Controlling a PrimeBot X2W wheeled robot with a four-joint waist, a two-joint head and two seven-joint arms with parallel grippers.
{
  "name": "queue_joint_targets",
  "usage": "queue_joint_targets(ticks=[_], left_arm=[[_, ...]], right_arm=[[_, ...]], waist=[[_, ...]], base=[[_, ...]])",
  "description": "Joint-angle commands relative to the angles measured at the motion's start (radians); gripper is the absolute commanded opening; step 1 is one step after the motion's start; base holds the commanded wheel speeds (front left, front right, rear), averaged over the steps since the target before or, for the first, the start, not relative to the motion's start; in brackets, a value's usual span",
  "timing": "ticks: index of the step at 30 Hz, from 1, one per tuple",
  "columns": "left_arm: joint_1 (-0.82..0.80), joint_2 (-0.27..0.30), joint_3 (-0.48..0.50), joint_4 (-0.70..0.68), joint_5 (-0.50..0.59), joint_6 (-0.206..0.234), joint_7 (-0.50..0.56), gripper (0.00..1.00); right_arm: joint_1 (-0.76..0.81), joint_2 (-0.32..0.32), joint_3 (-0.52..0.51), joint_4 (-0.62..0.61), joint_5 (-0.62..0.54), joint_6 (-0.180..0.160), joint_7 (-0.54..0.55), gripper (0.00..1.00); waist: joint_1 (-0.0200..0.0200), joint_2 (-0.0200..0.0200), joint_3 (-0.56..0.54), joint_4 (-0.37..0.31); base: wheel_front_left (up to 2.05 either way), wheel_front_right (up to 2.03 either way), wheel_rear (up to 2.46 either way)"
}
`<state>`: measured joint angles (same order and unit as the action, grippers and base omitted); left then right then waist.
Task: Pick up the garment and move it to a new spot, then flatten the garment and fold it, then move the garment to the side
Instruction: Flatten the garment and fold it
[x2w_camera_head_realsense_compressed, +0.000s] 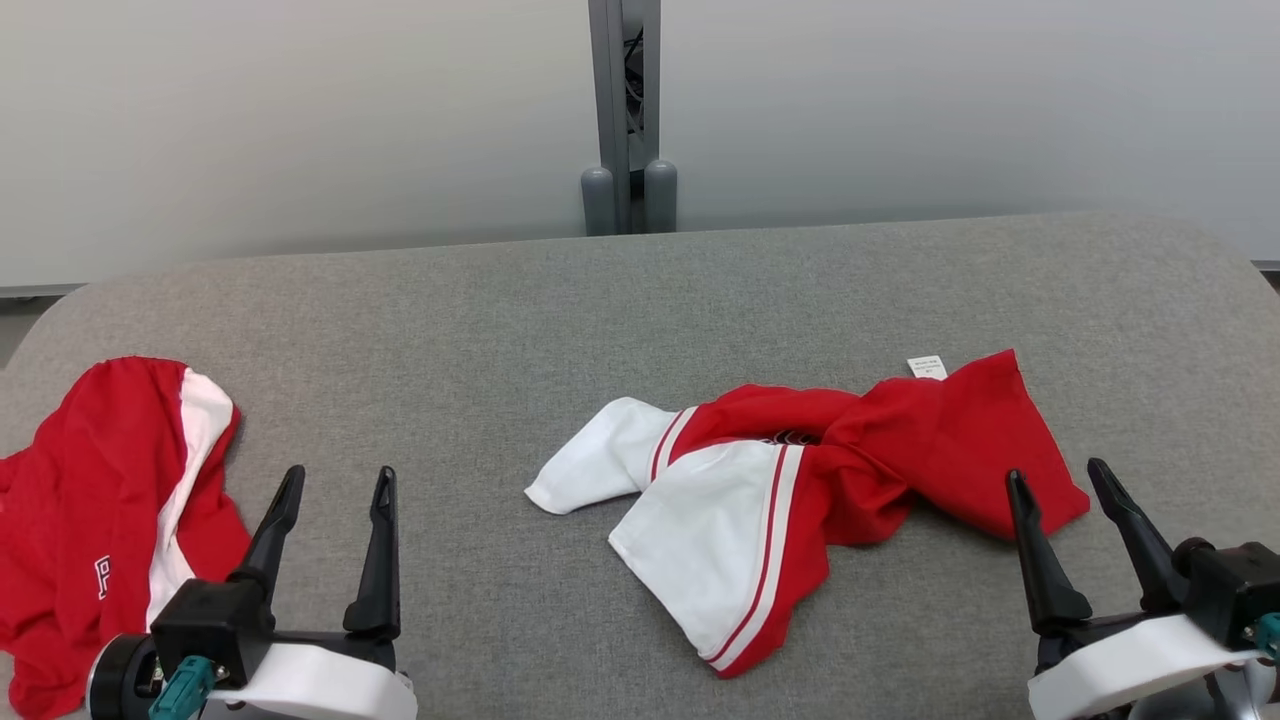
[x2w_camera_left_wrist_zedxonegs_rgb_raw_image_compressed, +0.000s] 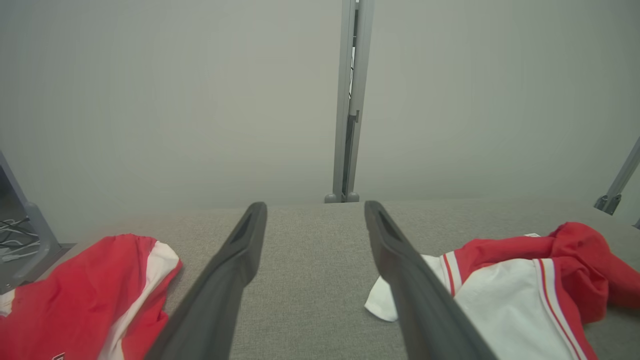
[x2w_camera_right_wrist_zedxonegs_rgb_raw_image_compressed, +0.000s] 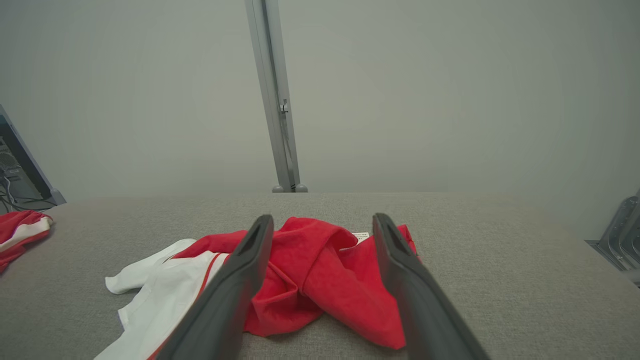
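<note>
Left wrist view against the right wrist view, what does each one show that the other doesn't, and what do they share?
Left wrist, not right: the left gripper, open over bare table. Right wrist, not left: the right gripper, open, fingers framing the red end of the garment. Both: that garment, the second garment to its left, the table and the post behind.

Lab, grey table (x2w_camera_head_realsense_compressed: 640, 300), partition panels (x2w_camera_head_realsense_compressed: 300, 120)
</note>
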<state>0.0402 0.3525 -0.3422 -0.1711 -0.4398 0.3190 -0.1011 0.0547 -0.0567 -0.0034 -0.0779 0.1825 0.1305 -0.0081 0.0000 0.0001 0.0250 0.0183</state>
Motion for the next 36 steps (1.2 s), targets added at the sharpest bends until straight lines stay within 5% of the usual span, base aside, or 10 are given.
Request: queue_joint_targets(ticks=[1, 18, 36], left_arm=[[0.01, 0.003, -0.001, -0.003, 0.004, 0.006, 0.002, 1.0], [-0.039, -0.005, -0.024, -0.004, 0.001, -0.005, 0.011, 1.0], [-0.168, -0.065, -0.073, 0.079, -0.009, -0.071, -0.059, 1.0]], right_arm=[[0.016, 0.001, -0.005, 0.001, -0.004, 0.0, 0.008, 1.0], [-0.036, 0.004, -0.043, 0.05, 0.039, 0.0, 0.085, 1.0], [-0.36, -0.186, 0.064, 0.273, 0.2, 0.001, 0.342, 1.0]], waist=[[0.0, -0.0001, -0.003, 0.004], [0.0, -0.0001, 0.038, 0.023], [0.0, -0.0001, 0.241, 0.137]], base=[[0.0, 0.0, 0.0], [0.0, 0.0, 0.0], [0.0, 0.0, 0.0]])
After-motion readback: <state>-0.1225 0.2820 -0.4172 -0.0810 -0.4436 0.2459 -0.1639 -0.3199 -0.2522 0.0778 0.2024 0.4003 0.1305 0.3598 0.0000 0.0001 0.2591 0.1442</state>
